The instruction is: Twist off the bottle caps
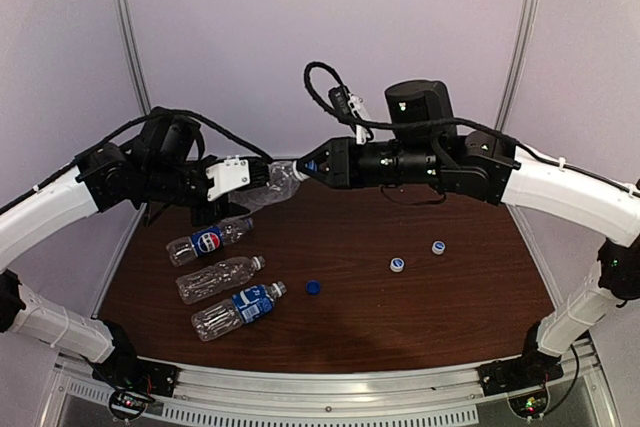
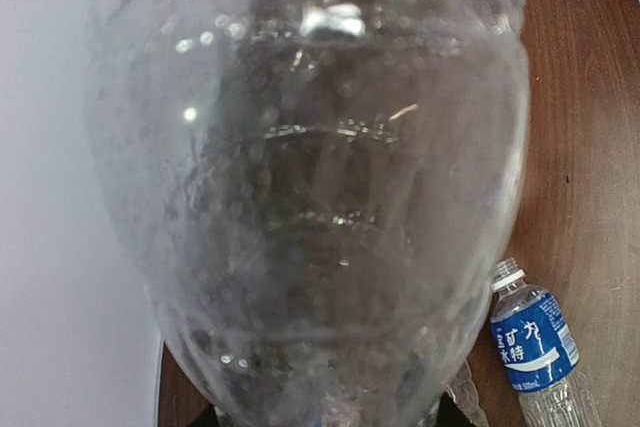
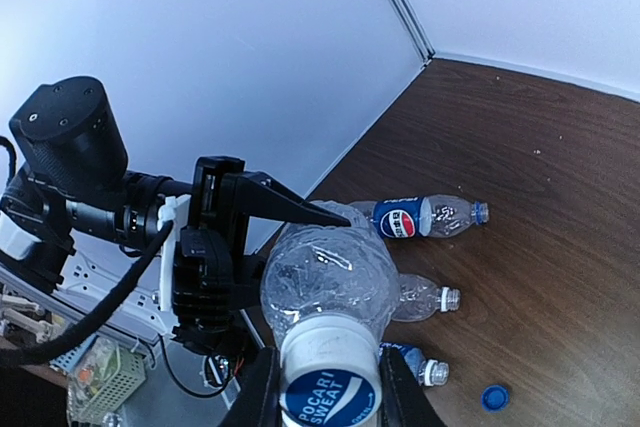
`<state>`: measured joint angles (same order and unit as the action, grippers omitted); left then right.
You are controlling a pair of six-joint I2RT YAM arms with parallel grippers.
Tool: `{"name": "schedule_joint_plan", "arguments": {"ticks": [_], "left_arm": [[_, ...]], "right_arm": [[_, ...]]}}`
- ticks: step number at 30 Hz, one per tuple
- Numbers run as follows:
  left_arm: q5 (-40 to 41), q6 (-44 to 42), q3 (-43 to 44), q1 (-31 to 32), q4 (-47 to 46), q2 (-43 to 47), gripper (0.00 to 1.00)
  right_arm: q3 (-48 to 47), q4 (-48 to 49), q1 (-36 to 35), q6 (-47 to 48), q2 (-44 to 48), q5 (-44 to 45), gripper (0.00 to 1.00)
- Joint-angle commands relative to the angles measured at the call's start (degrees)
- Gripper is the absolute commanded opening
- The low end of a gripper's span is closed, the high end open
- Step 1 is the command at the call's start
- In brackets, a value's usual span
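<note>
The white cap (image 3: pixel 330 394) read "POCARI SWEAT" in white on a blue disc, and the right gripper (image 1: pixel 303 166) was clamped shut on it. Its bottle (image 1: pixel 272 187) — clear, thin, crinkled plastic, unlabelled — hung above the far left of the brown wood-grain table (image 1: pixel 420 317), its body pinched in the closed left gripper (image 1: pixel 245 187). Three more bottles lay on their sides at the left: a Pepsi bottle (image 1: pixel 205 242) farthest, an unlabelled ribbed bottle (image 1: pixel 220 278) between, and a blue-labelled bottle (image 1: pixel 240 309) nearest (white characters, unreadable). A dark blue cap (image 1: pixel 313 287) and two pale caps (image 1: pixel 397 265) lay loose to their right.
</note>
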<state>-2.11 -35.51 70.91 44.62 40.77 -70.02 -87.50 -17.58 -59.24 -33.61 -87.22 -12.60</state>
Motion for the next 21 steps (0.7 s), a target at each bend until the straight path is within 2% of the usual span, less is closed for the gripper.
{"name": "schedule_joint_plan", "arguments": {"ticks": [1,6,10,15,18,21], "left_arm": [[-1.3,0.2,-0.2,0.0,-2.5,0.9,0.36],[-7.6,-0.1,0.7,0.0,1.1,0.9,0.36],[-13.6,-0.9,1.4,0.0,4.7,0.7,0.36],[-15.2,-2.0,0.8,0.0,6.2,0.8,0.36],[-15.4,-2.3,0.3,0.0,6.4,1.0,0.35],[-15.4,-2.5,0.1,0.0,6.5,1.1,0.35]], "right_arm": [[-1.3,-1.0,0.0,7.4,0.3,-4.5,0.0],[-1.1,-5.2,-0.2,28.2,1.8,-11.4,0.0],[-0.7,-10.4,-1.1,46.2,3.1,-12.1,0.0],[2.6,-12.5,-1.9,66.5,6.4,-10.7,0.0],[4.6,-12.5,-2.7,75.9,8.3,-8.5,0.0],[5.2,-12.0,-3.4,80.4,9.2,-7.0,0.0]]}}
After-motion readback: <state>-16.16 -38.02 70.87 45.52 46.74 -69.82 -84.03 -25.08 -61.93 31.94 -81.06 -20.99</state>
